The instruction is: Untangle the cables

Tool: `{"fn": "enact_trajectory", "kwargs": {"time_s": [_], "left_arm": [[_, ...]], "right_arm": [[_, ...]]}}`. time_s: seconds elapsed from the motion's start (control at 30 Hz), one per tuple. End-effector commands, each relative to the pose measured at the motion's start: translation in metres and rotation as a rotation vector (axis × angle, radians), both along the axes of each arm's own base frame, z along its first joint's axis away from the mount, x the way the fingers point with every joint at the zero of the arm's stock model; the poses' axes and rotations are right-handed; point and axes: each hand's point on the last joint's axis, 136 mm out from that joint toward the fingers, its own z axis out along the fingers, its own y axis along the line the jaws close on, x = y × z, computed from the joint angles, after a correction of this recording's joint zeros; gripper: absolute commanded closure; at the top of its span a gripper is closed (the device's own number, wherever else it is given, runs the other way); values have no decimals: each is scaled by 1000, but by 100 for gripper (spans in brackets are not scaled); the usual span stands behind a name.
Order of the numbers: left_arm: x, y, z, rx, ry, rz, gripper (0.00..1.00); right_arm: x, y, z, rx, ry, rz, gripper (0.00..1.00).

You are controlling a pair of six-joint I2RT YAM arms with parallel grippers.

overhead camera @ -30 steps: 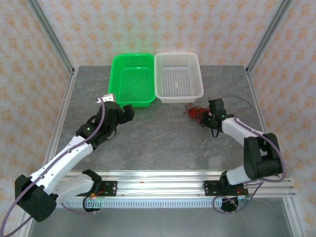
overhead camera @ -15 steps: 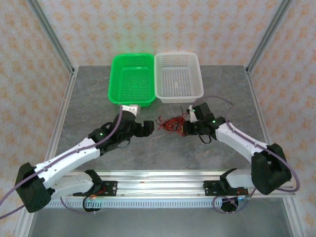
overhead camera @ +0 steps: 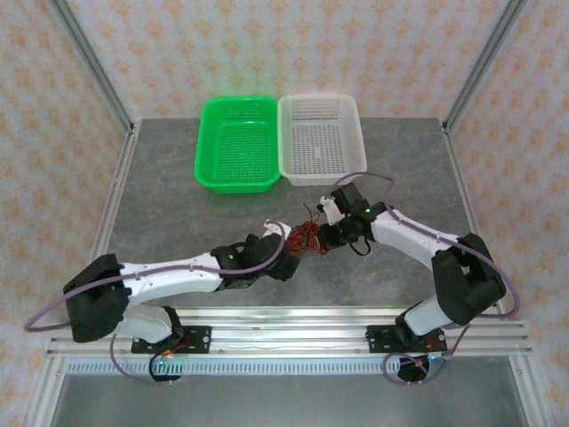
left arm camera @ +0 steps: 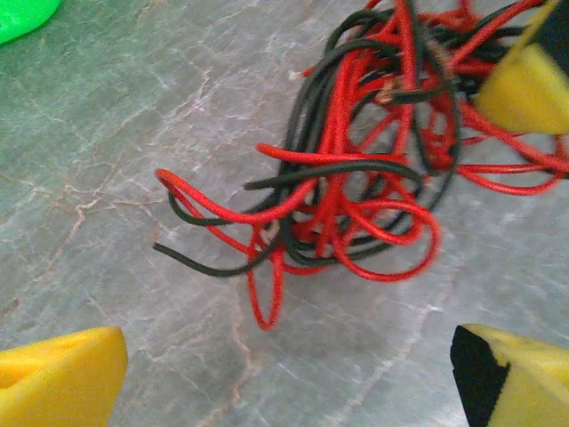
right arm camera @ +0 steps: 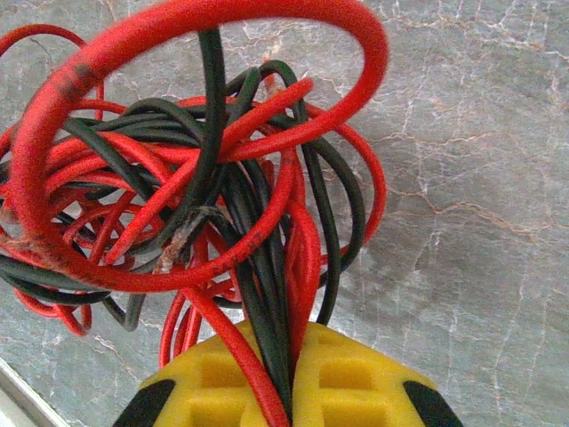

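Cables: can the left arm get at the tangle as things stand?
Probably yes. The left gripper is open and faces the cables, with nothing between them. The right gripper is shut on the bundle's far side, leaving the near loops free.

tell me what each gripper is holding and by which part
The right gripper is shut on the cables, pinching several red and black strands at the tangle's edge. The left gripper is open and holds nothing.
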Motion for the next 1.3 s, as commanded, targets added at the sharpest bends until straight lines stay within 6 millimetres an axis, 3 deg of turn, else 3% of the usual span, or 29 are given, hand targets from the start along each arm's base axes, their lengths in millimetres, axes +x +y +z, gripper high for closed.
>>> {"fn": "enact_trajectory", "kwargs": {"time_s": [0.0,0.17,0.33,0.5,0.7,0.73,0.77,0.8,0.83,0.93,1.17,1.27], "left_arm": [[23,-3,14,49,-130,25,3],[28,-19,3,58,-151,-46,3],[24,-33,-24,61,-108,-123,5],[24,-31,-48,47,-70,-127,22],[24,-28,-48,-7,-68,-139,54],[24,-27,-48,-10,-66,-142,66],[25,-27,-46,-13,-65,-143,85],[25,-26,-46,-11,-62,-141,97],[24,-25,-44,-15,-60,-138,100],[21,-24,-37,-54,-30,-120,100],[2,-23,5,-217,96,-98,100],[-5,-18,13,-259,149,-93,100]], "right_arm": [[-2,5,5,-3,-23,69,100],[-5,-2,-6,-58,-19,86,100],[-9,0,-13,-93,-14,122,100],[-10,1,-14,-99,-12,136,100],[-9,0,-14,-107,-19,132,100],[-8,-1,-13,-109,-25,128,100],[-8,-2,-12,-110,-29,125,100],[-7,-2,-11,-114,-35,120,100],[-5,-4,-9,-119,-47,110,100],[0,-11,-4,-145,-86,74,100],[19,-40,3,-295,-184,-28,99],[22,-44,7,-324,-208,-27,93]]}}
